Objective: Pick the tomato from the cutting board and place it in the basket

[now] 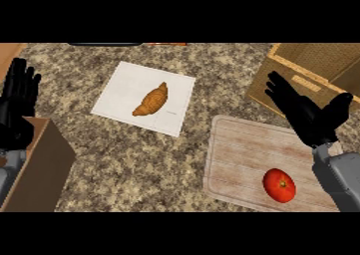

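Head view.

Item: tomato. Lay on the near right part of the cutting board, untouched, nothing around it.

Item: cutting board. Pale wood, right side of the counter, its far right corner near the basket.

Item: basket. Tan, open-topped, far right, partly behind the right hand.

Item: right hand. Released, fingers straight and spread, thumb out; held over the board's far right edge, far of the tomato and apart from it. Grasped nothing.

Item: left hand. Open, fingers up, resting at the left edge.

Item: croissant. On a white sheet, far centre-left; no part of the task.

Item: brown box. Near left, beside the left forearm.

Step, as judged: pick not yet begun; the hand was at the approach stage. Next move would call for bringing the right hand nearward and down over the tomato, fingers closing round it, then lifting and carrying it far-right to the basket.
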### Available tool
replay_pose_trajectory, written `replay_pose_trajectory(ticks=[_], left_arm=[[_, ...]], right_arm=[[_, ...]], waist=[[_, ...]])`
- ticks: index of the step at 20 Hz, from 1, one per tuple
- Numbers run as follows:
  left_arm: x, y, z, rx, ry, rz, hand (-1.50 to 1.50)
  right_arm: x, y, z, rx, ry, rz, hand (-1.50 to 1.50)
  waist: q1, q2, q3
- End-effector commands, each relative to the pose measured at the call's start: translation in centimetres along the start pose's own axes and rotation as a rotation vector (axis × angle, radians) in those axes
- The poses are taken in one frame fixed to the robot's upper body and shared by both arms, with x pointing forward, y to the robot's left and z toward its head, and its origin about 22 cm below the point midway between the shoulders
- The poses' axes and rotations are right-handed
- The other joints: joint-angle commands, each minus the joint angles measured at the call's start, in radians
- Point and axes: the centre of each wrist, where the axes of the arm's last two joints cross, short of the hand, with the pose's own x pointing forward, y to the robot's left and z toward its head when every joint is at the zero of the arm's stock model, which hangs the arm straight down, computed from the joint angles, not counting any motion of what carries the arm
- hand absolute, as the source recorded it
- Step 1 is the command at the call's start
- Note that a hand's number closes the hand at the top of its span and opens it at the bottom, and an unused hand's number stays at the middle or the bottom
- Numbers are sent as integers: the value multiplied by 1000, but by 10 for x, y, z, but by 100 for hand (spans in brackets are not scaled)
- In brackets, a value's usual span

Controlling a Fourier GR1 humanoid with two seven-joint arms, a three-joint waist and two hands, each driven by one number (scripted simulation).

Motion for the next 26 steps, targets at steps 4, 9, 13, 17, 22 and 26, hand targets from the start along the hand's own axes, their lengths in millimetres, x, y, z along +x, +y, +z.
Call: replay_pose_trajectory(ticks=[4, 9, 13, 17, 22, 26], left_arm=[[-62, 21, 54, -53, 443, -68, 0], [-76, 25, 83, -163, 654, -85, 0], [-65, 31, 77, -173, 662, -97, 0], [-53, 37, 78, -188, 685, -105, 0], [-41, 44, 75, -159, 704, -94, 0], [-37, 46, 80, -147, 727, -114, 0]], right_arm=[[34, -13, 0, -260, -261, -51, 150], [46, 31, -6, -185, -410, -6, 150], [28, 46, -6, -301, -342, 144, -150], [17, 24, -1, -422, -210, 372, -150], [31, -26, 11, -532, -63, 708, -150], [60, -37, 17, -505, 34, 853, -150]], waist=[[-51, -15, -9], [-37, -9, -12], [-40, -6, -19], [-39, -16, -27], [-69, -28, -37], [-91, -39, -40]])
